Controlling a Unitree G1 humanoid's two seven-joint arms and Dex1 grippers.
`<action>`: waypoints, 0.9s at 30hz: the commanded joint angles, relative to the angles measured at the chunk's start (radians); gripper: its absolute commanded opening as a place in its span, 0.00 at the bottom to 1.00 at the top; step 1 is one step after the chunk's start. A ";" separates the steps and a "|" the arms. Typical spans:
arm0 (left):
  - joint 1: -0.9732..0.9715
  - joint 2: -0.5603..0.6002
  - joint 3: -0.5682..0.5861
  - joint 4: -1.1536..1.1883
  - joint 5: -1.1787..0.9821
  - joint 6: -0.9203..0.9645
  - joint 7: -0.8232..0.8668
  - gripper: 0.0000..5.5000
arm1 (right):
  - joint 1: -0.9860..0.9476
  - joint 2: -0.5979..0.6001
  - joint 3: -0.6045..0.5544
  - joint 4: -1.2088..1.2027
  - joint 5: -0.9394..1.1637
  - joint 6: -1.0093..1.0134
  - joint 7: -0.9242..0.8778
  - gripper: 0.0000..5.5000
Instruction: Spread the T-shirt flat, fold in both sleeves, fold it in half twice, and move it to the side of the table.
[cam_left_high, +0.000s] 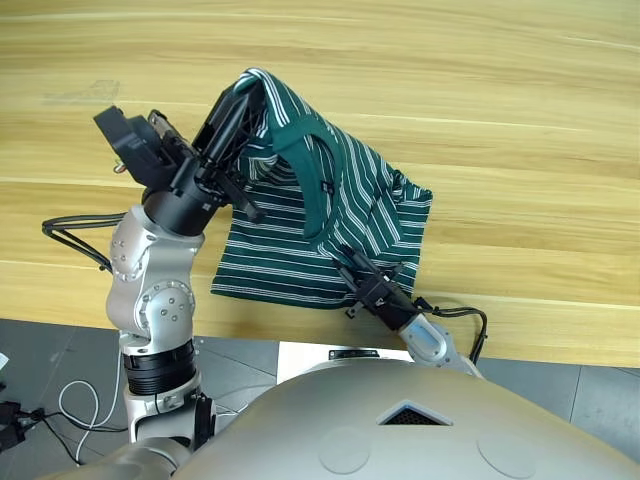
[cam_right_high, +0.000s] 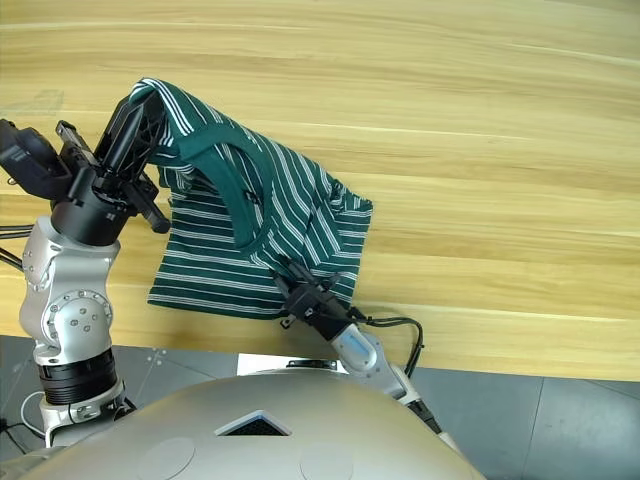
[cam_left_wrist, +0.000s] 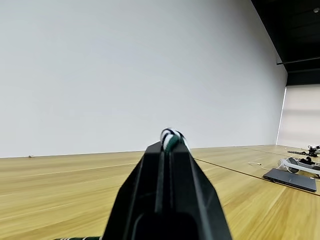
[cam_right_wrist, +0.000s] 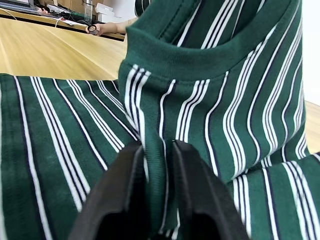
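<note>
Left gripper (cam_left_high: 243, 95): closed on a bunched edge of the dark green cotton T-shirt with white stripes (cam_left_high: 290, 255), which I hold raised above the pale wooden tabletop (cam_left_high: 500, 120). Right gripper (cam_right_wrist: 159, 150): closed on a fold just under the ribbed collar (cam_right_wrist: 210, 70), low and near me. From my left gripper the cloth drapes down across to my right gripper, its lower part resting on the tabletop. To spread it well, I judge both grips should draw apart evenly, then lower together, trapping no crease.
</note>
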 joint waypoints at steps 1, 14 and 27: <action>0.011 -0.001 0.006 -0.012 -0.018 0.007 0.001 0.00 | 0.006 -0.006 -0.013 0.027 -0.004 0.021 -0.009 0.06; 0.065 -0.044 0.029 0.160 0.108 -0.118 -0.016 0.00 | -0.080 -0.097 -0.318 -0.063 0.145 0.064 -0.001 0.00; 0.040 -0.090 -0.055 0.387 0.339 -0.364 -0.030 0.00 | -0.169 -0.287 -0.450 -0.078 0.233 -0.015 0.187 0.00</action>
